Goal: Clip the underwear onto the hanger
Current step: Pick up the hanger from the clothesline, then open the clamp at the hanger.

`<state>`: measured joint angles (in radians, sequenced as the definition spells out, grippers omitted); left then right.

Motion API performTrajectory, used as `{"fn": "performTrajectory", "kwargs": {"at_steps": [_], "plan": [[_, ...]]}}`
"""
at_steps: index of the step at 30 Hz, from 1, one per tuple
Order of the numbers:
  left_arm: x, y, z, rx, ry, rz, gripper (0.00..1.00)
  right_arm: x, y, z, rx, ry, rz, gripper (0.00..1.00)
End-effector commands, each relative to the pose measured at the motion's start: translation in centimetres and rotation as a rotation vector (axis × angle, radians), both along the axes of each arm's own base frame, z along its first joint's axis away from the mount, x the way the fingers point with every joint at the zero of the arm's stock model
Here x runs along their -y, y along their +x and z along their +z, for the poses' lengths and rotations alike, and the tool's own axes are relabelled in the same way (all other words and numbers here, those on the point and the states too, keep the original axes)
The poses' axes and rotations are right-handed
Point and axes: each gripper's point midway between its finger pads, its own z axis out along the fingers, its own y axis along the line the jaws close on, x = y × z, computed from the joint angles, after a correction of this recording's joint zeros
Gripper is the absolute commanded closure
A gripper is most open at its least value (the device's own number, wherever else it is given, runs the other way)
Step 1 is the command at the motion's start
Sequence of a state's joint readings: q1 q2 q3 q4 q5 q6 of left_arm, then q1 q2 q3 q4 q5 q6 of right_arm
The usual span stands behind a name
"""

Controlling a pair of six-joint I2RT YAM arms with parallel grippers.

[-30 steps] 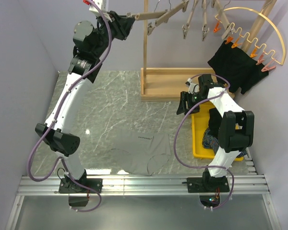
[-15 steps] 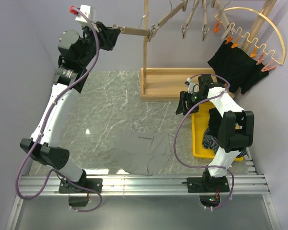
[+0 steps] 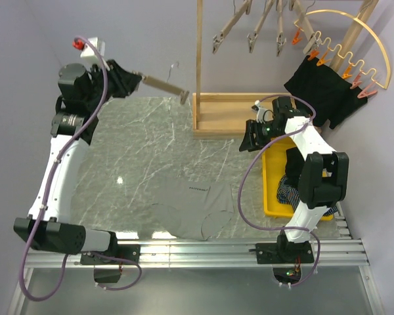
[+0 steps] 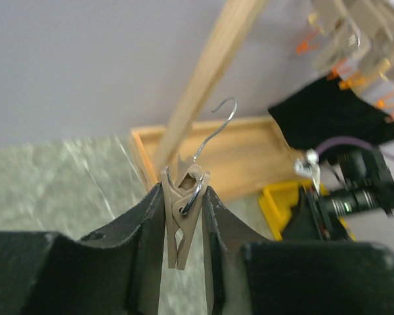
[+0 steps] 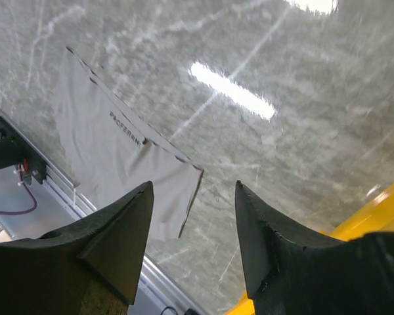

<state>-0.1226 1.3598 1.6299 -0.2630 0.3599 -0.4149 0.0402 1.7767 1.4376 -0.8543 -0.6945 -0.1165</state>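
1. Wooden stand (image 3: pixel 199 59): an upright post on a tray-like base, at the far side of the marble table (image 3: pixel 138 151). Spare clip hangers (image 3: pixel 249 29) hang at its top.
2. Black garment (image 3: pixel 322 92): hangs right of the stand.
3. Yellow bin (image 3: pixel 270 190): right of and in front of the stand's base, with clothes inside.
4. Underwear (image 3: pixel 194 207): grey, lying flat on the table well in front of the stand, untouched.
5. Left gripper (image 3: pixel 138 79): raised left of the stand on a tall-stretched arm, fingers pinching one end of the hanger (image 3: pixel 163 85).
6. Right gripper (image 3: pixel 251 139): low, just in front of the stand's base, fingers spread, nothing between them.
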Motion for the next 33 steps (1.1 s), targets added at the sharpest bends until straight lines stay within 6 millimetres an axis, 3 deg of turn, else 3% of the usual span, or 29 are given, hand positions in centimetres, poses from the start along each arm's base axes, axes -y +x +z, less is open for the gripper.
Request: {"fn": "performTrajectory", "kwargs": {"at_steps": [1,6,8,10,11,17,18,22,25,33], "plan": [[1.6,-4.3,1.1,0.006,-0.059,-0.12,1.0,-0.4,2.6,5.3,0.205,0.039,0.019,0.4],[3.0,-6.1,-3.9,-0.145,-0.143,-0.204,1.0,-1.2,4.1,8.2,0.36,0.01,0.027,0.41],[3.5,-6.3,-6.8,-0.235,-0.196,-0.22,1.0,-2.1,4.6,9.1,0.444,-0.042,0.044,0.41],[3.7,-6.2,-7.8,-0.255,-0.225,-0.228,1.0,-2.7,4.8,10.0,0.522,-0.095,0.052,0.41],[3.9,-6.1,-9.3,-0.304,-0.257,-0.225,1.0,-4.2,4.3,10.2,0.556,-0.109,0.097,0.41],[4.8,-5.0,-11.6,-0.372,-0.376,-0.258,1.0,-8.6,2.1,11.3,0.712,-0.165,0.224,0.41],[4.8,-4.7,-12.1,-0.391,-0.391,-0.265,1.0,-9.8,1.3,10.9,0.718,-0.165,0.255,0.41],[5.4,-4.1,-13.3,-0.433,-0.459,-0.298,1.0,-11.8,0.9,10.5,0.804,-0.198,0.294,0.39],[5.8,-4.0,-15.2,-0.503,-0.504,-0.311,1.0,-13.1,0.8,9.9,0.814,-0.214,0.313,0.38],[6.3,-3.8,-16.7,-0.555,-0.557,-0.338,1.0,-15.2,2.3,9.1,0.834,-0.268,0.339,0.36]]}}
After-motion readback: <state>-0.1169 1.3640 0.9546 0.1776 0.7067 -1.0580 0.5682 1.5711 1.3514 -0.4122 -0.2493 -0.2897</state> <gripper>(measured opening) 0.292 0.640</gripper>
